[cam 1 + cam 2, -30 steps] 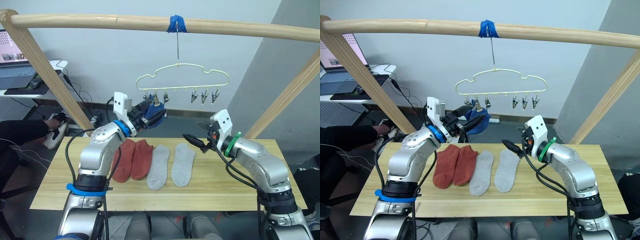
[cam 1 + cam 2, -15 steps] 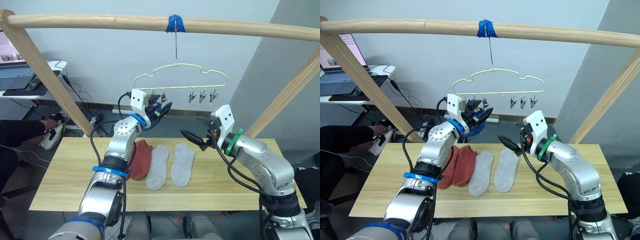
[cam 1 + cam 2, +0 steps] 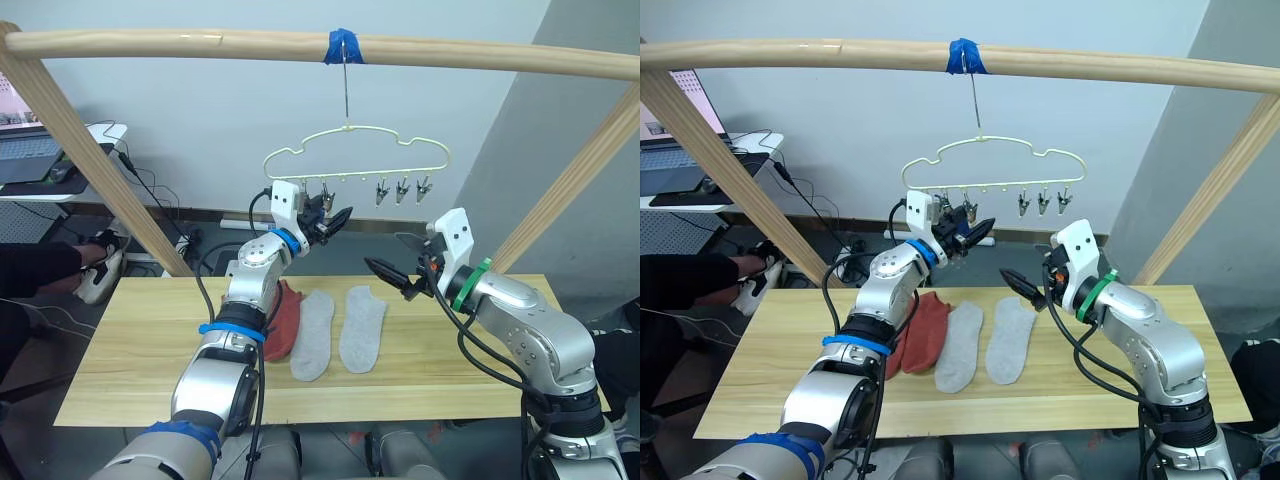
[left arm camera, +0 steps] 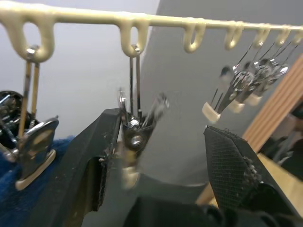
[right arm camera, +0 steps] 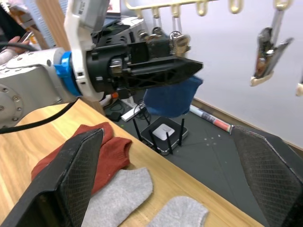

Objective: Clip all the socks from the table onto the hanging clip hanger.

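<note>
Two grey socks (image 3: 338, 332) are lying flat on the bench (image 3: 130, 350), side by side, with a red sock (image 3: 284, 318) touching the left one. Part of the red sock is hiding behind the left arm. A blue sock (image 5: 173, 98) is hanging from a clip at the left end of the clip hanger (image 3: 352, 155). The clip hanger is hanging by its thin hook from a wooden pole (image 3: 200, 44) at a bit of blue tape (image 3: 341, 46).

The left pincer (image 4: 156, 156) is reaching up under the hanger bar. Its fingers (image 4: 90, 161) are spread apart around a small metal clip (image 4: 137, 135), which is sitting close to one finger. The right pincer (image 3: 398, 262) is hovering above the bench, near the grey socks. Its fingers are wide apart and are gripping nothing.
</note>
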Controlling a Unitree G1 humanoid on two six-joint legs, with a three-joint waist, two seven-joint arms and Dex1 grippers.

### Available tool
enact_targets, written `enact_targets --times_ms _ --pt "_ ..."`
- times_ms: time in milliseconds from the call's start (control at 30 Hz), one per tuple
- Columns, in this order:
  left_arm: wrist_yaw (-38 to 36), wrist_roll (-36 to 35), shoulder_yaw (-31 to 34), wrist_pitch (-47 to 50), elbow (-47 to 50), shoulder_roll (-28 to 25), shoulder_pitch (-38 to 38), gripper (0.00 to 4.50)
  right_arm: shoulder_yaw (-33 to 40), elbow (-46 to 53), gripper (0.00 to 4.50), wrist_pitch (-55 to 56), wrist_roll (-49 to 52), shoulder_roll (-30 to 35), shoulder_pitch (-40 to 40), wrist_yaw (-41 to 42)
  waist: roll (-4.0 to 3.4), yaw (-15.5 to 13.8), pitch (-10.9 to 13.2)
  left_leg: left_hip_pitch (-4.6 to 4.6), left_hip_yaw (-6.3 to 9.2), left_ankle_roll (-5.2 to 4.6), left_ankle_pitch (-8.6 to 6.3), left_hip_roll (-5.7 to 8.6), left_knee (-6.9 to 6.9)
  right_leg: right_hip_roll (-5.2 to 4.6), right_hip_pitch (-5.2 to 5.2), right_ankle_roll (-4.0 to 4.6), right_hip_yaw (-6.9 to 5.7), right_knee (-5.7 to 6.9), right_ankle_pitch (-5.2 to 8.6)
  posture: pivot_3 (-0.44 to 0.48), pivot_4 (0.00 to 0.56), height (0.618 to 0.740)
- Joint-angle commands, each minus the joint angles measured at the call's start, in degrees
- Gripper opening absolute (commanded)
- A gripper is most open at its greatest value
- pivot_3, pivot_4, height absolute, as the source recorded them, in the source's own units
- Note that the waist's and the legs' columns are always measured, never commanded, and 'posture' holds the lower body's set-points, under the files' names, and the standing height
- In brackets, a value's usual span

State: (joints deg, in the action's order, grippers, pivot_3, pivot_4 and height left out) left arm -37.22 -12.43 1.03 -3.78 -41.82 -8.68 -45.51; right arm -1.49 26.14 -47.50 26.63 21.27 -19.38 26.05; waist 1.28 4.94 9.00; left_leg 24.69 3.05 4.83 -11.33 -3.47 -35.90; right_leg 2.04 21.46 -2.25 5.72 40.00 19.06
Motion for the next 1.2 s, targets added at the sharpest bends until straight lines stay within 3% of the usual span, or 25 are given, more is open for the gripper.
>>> enact_targets --times_ms 33,833,967,1200 --pt "-0.04 -0.55 0.77 0.00 3.84 0.03 -0.14 3.06 0.87 1.61 4.50 0.68 1.02 -0.23 -0.89 -0.11 0.00 0.02 0.00 0.00 0.00 0.00 0.00 0.00 0.00 0.00 0.00 0.00 0.00 0.00 0.00 -0.085 0.116 0.740" --pt "8.94 6.65 1.07 -13.35 -4.19 -0.45 -2.04 3.06 0.74 4.63 4.50 5.50 4.67 -1.25 -2.58 3.20 0.00 0.01 0.00 0.00 0.03 0.00 0.00 0.00 -0.04 0.00 -0.02 0.07 -0.02 0.02 -0.04 -0.103 0.123 0.740" --pt "9.37 7.38 0.96 -14.77 -5.90 -0.51 -2.61 2.30 0.76 4.73 4.50 5.46 4.71 -1.18 -2.58 2.88 0.00 0.02 0.00 0.00 0.03 0.00 0.00 0.00 -0.04 0.00 -0.02 0.06 -0.02 0.02 -0.04 -0.109 0.123 0.740" --pt "10.47 8.27 0.89 -15.95 -7.41 -0.27 -3.07 2.30 0.70 4.72 4.50 5.42 4.83 -1.03 -2.65 2.51 0.00 0.04 0.00 0.00 0.02 0.00 0.00 0.00 -0.04 0.00 -0.02 0.09 -0.02 0.02 -0.05 -0.109 0.123 0.740"
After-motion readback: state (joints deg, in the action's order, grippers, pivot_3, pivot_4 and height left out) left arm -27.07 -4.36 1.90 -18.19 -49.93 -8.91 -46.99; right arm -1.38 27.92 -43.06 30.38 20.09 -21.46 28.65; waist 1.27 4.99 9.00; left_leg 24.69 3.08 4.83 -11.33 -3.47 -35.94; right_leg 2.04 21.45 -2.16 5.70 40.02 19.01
